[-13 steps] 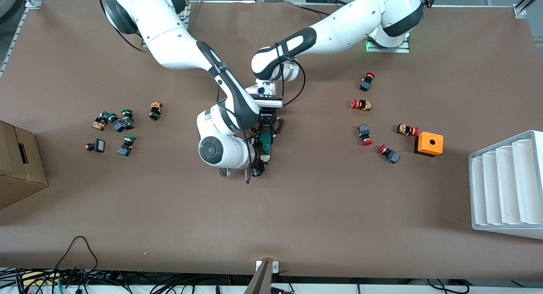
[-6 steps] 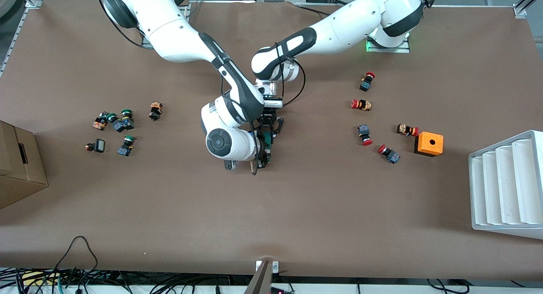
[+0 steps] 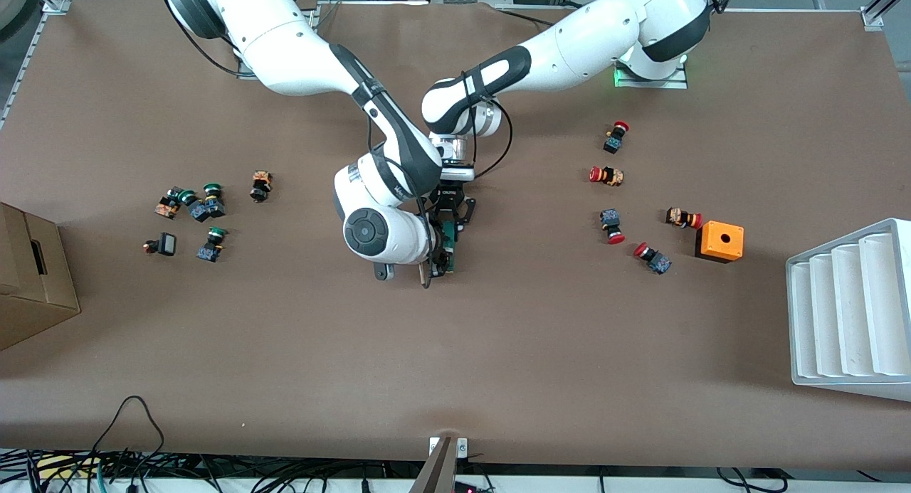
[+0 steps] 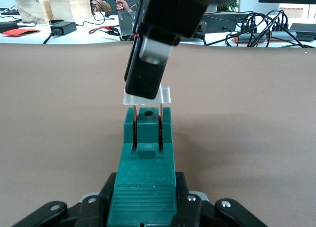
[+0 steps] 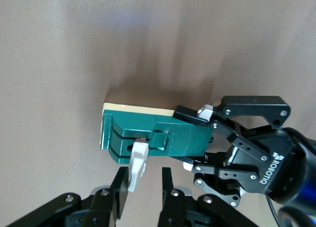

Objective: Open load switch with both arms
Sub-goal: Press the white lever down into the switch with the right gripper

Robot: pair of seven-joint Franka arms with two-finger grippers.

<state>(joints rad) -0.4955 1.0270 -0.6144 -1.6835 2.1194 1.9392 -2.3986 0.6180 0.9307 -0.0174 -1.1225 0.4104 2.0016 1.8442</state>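
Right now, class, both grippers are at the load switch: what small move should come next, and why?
Probably closing the right gripper on the white tab. The left gripper is shut on the load switch, bracing it. The right gripper is still open at the white tab, which already stands clear of the body on two thin pins. A straight pull should avoid bending them.

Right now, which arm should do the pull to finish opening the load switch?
Right. The right gripper is still open at the white tab, already drawn out on two pins. The left gripper clamps the load switch body, so it looks better placed to brace.
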